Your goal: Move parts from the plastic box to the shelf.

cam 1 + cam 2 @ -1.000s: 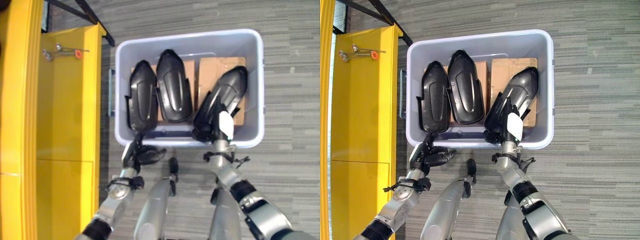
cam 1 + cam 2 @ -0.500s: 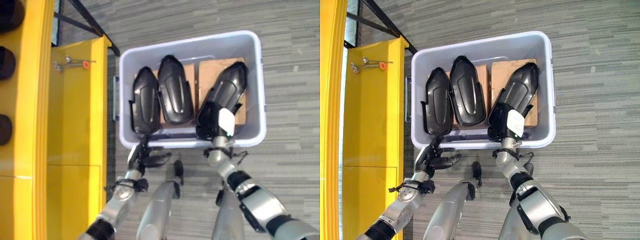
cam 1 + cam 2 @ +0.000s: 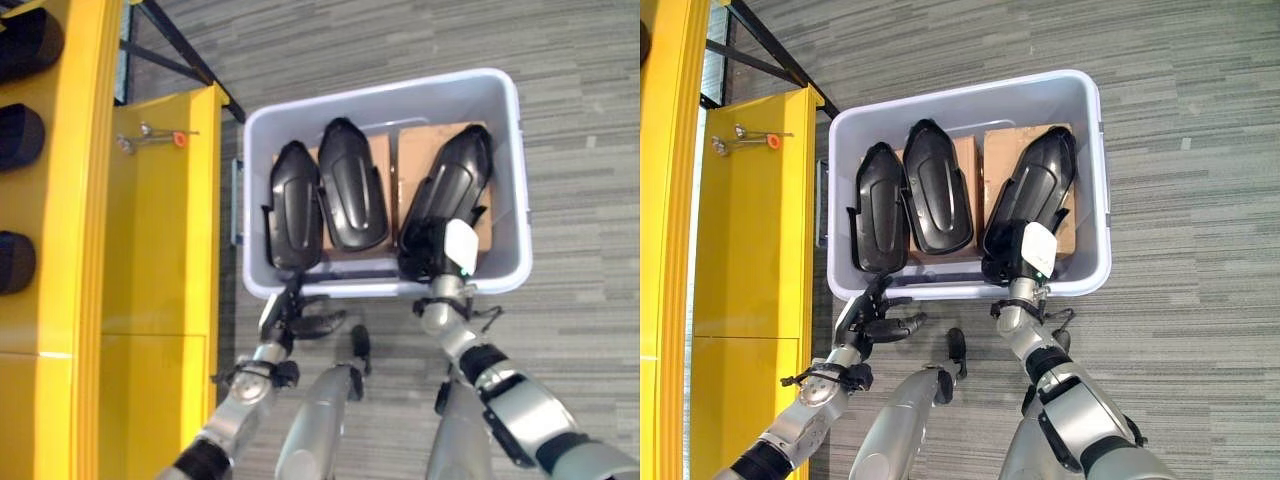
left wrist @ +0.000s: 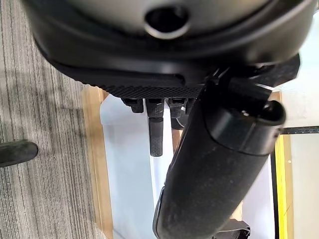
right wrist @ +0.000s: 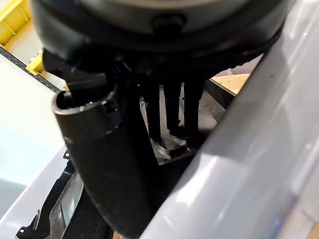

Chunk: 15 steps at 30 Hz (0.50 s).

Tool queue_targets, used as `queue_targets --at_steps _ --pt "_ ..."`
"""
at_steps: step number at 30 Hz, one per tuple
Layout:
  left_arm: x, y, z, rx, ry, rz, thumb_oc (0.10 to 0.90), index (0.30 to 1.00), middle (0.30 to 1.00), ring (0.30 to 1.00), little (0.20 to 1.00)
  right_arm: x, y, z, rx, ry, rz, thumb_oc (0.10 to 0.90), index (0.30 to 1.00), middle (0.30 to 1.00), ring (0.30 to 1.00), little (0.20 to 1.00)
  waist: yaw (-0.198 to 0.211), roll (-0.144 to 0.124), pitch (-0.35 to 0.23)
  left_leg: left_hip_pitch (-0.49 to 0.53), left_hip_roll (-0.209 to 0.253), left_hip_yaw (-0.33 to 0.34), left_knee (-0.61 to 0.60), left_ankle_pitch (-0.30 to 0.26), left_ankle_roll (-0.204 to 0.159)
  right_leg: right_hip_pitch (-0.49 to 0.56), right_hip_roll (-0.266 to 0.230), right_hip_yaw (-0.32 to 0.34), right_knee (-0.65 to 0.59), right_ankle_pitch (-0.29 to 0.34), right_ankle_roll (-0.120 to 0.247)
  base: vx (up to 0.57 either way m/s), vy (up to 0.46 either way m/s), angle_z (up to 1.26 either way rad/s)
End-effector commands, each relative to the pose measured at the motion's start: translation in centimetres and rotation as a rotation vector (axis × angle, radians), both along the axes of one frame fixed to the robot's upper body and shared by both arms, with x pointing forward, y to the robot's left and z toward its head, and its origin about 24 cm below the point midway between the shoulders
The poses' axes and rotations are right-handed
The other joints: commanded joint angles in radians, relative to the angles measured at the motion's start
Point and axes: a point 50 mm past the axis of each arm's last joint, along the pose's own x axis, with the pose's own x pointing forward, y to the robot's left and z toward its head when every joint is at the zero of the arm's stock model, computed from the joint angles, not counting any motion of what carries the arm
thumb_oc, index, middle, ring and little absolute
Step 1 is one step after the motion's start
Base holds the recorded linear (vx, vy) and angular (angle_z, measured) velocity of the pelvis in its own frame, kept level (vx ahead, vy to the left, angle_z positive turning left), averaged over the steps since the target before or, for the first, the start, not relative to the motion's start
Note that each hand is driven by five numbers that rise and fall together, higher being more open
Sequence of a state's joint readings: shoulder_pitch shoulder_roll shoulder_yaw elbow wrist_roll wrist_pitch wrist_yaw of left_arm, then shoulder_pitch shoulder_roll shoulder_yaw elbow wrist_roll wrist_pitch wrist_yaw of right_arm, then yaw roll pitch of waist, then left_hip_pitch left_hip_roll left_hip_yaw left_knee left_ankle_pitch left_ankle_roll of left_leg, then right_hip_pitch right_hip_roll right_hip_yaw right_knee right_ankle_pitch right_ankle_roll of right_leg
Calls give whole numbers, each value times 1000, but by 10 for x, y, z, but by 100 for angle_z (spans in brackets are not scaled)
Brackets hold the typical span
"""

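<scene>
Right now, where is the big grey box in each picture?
Left eye view: the plastic box sits upper middle, right of the yellow shelf.
Right eye view: same place, upper middle.
Left wrist view: its pale wall runs through the middle.
Right wrist view: its grey wall crosses the lower right.
Shared landmark: the yellow shelf beside it.

small tools (image 3: 150, 136) on a yellow ledge; grey striped carpet (image 3: 580, 150)

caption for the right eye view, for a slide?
Right hand reaches onto the rightmost black part in the grey plastic box; left hand hangs open at the box's near rim.
</scene>
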State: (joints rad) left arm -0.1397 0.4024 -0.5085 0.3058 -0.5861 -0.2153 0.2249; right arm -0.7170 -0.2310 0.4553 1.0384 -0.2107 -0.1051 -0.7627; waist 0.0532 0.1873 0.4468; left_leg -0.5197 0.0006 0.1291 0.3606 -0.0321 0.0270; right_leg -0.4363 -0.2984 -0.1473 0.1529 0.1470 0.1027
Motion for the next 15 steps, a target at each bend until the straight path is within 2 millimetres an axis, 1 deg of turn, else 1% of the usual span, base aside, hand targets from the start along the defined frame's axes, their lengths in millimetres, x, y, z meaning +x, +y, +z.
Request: queue_targets --at_steps 1,2,3,4,7,8,9,10,11,12,13,15 --pt "7 -10 20 -63 -97 -33 900 1000 1000 1000 1000 -31 -16 -58 90 282 -71 400 300 300 300 300 12 13 9 57 15 -9 -23 -35 -35 41 -37 13 91 -113 54 9 -17 5" --pt "6 -9 20 -64 -97 -33 900 1000 1000 1000 1000 -31 -16 -59 90 282 -70 400 300 300 300 300 12 12 8 63 16 -11 -28 -34 -36 47 -36 12 88 -113 54 11 -27 5" --pt "6 -9 20 -61 -94 -34 900 1000 1000 1000 1000 -31 -17 -56 92 267 -68 400 300 300 300 300 10 4 2 76 18 -16 -37 -31 -38 65 -33 8 78 -111 53 6 -19 5" --pt "6 -9 20 -61 -94 -34 900 1000 1000 1000 1000 -31 -17 -56 92 267 -68 400 300 300 300 300 10 4 2 76 17 -16 -37 -31 -38 65 -33 8 78 -111 53 15 -29 5" --pt "4 -5 16 -58 -80 -22 900 1000 1000 1000 1000 -28 -19 -46 93 204 -53 400 300 300 300 300 4 -21 -16 121 26 -25 -76 -17 -42 113 -24 -5 41 -101 53 14 -34 5" --pt "4 -5 16 -58 -80 -22 900 1000 1000 1000 1000 -28 -19 -46 93 204 -53 400 300 300 300 300 4 -21 -16 121 26 -25 -76 -17 -42 114 -24 -6 41 -101 53 23 -60 3" --pt "4 -2 14 -54 -72 -12 900 1000 1000 1000 1000 -26 -20 -39 84 167 -36 400 300 300 300 300 2 -36 -28 140 30 -30 -97 -7 -46 136 -21 -13 22 -97 53 19 -48 5" --pt "3 -1 14 -52 -71 -10 900 1000 1000 1000 1000 -25 -21 -36 81 155 -31 400 300 300 300 300 1 -41 -33 150 32 -33 -108 -3 -48 147 -18 -16 10 -95 52 19 -48 9" --pt "3 -1 14 -52 -71 -10 900 1000 1000 1000 1000 -25 -21 -36 81 155 -31 400 300 300 300 300 1 -41 -33 151 32 -33 -109 -2 -48 148 -18 -16 10 -95 52 29 -57 10" --pt "2 3 13 -55 -64 2 900 1000 1000 1000 1000 -22 -22 -26 78 109 -9 400 300 300 300 300 -3 -58 -47 173 41 -38 -130 9 -52 172 -13 -25 -9 -93 51 20 -41 5" --pt "2 3 13 -55 -64 2 900 1000 1000 1000 1000 -22 -22 -26 78 109 -9 400 300 300 300 300 -4 -58 -50 171 40 -38 -133 12 -52 170 -14 -26 -11 -91 51 31 -57 5" --pt "1 7 12 -50 -59 13 900 1000 1000 1000 1000 -22 -23 -22 72 91 9 400 300 300 300 300 -5 -73 -63 191 47 -40 -155 20 -55 189 -7 -27 -30 -87 51 25 -48 2"
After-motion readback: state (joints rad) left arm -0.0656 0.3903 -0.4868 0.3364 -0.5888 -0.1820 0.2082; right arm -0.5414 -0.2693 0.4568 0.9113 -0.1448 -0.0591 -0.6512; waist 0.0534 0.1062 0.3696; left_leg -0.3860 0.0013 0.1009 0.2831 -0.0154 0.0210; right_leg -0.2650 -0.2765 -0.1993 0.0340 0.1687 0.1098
